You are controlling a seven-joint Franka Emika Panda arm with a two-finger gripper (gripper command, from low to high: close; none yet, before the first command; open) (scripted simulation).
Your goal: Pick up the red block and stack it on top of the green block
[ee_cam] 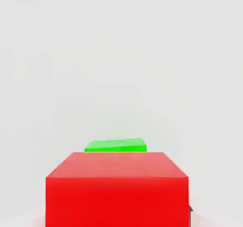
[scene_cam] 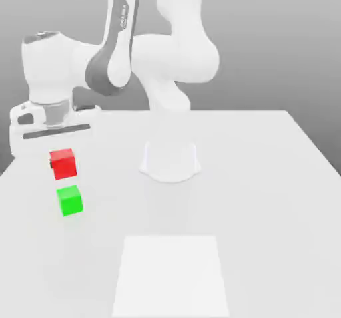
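The red block hangs in the air at the exterior view's left, with my gripper shut on it under the white hand. The green block rests on the white table just below it, with a small gap between the two. In the hand view the red block sits close in front, and the green block peeks out past its far edge, lower down on the table.
The arm's white base stands mid-table to the right of the blocks. A flat white rectangle lies on the table near its front edge.
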